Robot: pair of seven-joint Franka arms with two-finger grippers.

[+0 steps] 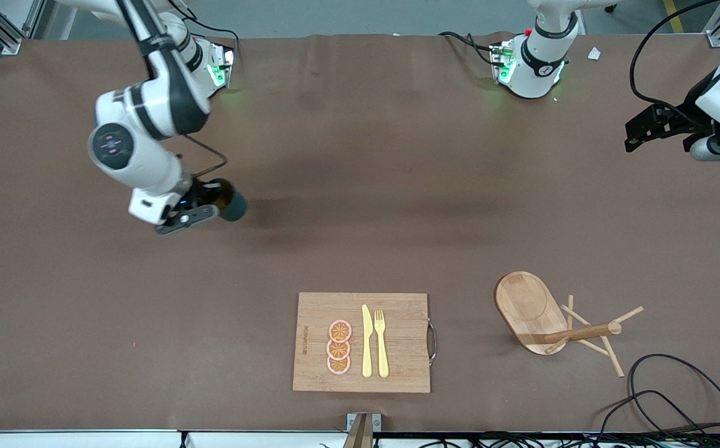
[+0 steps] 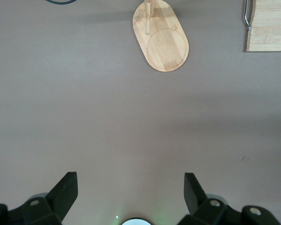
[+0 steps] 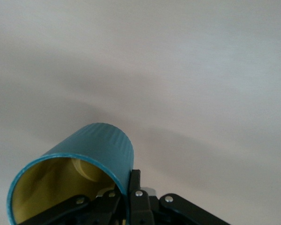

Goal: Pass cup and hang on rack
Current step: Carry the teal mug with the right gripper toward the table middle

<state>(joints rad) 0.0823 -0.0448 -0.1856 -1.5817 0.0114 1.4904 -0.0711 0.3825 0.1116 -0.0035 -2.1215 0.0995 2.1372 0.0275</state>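
The rack (image 1: 552,323) stands upright on the table (image 1: 360,155), near the cutting board (image 1: 363,342). The right gripper (image 1: 201,208) clamps the cup (image 1: 232,202) by its rim, over the right arm's end. The left gripper (image 1: 643,127) waits, fingers apart. Better to carry the cup slowly toward it.

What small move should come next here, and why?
Probably the right hand should carry the cup toward the middle of the table to meet the left arm. It is shut on the cup's rim, tilted, over the right arm's end of the table. The left hand waits open at the left arm's end, and the rack stands there nearer the front camera.
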